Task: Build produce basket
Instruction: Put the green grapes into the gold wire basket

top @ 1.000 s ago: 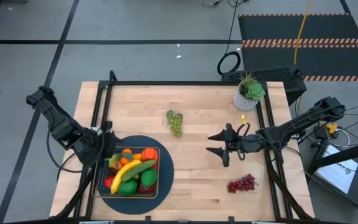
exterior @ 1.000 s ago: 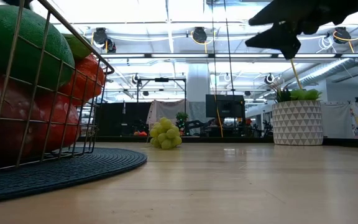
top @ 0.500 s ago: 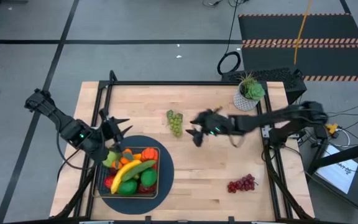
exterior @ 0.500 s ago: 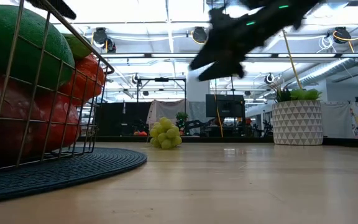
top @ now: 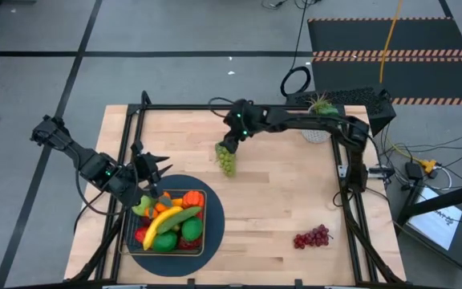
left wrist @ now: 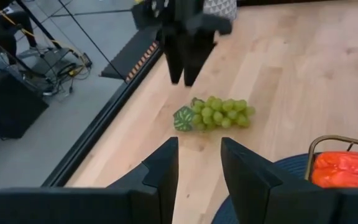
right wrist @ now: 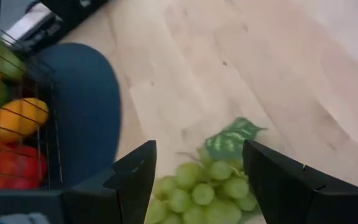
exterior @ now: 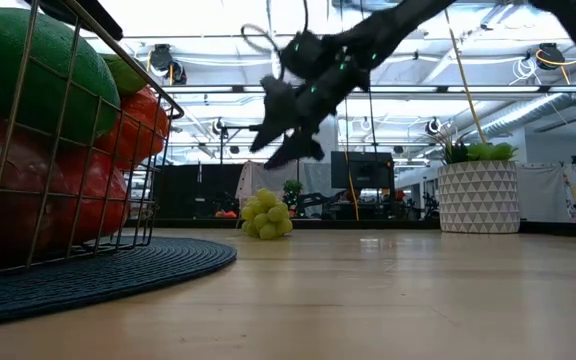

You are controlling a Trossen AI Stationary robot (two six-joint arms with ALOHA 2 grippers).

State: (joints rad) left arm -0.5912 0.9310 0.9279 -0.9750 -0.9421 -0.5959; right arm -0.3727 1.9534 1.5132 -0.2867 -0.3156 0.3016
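Nearest, basket: the dark wire basket point(top: 169, 221) sits at the near left of the table point(top: 263, 217), on a round dark mat point(top: 212, 213); its mesh wall fills the left edge of the low view point(exterior: 63, 150).
Produce in basket: a yellow banana point(top: 163, 218) lies slantwise across the top, with green pieces, red pieces and an orange one point(top: 191, 198) packed around it.
Purple grapes: a dark red-purple bunch point(top: 312, 237) lies on bare wood near the table's near right edge, well apart from both arms.
Left gripper: the left gripper point(top: 149, 167) hovers just beyond the basket's far left corner, over the mat's edge; its two dark fingers point(left wrist: 160, 171) stand a narrow gap apart with nothing between them, pointing toward the green grapes.
Green grapes: the green bunch point(top: 226, 157) with its leaf point(right wrist: 232, 138) rests on the wood near the middle of the table, between the basket and the far edge.
Right gripper: the right gripper point(top: 224, 147) reaches in from the far right and hangs right above the green grapes; its fingers point(right wrist: 135, 174) are spread, straddling the bunch from above, not yet pinching it.
Potted plant: a small green plant in a white patterned pot point(exterior: 478, 195) stands at the far right of the table, partly hidden by the right arm in the high view.
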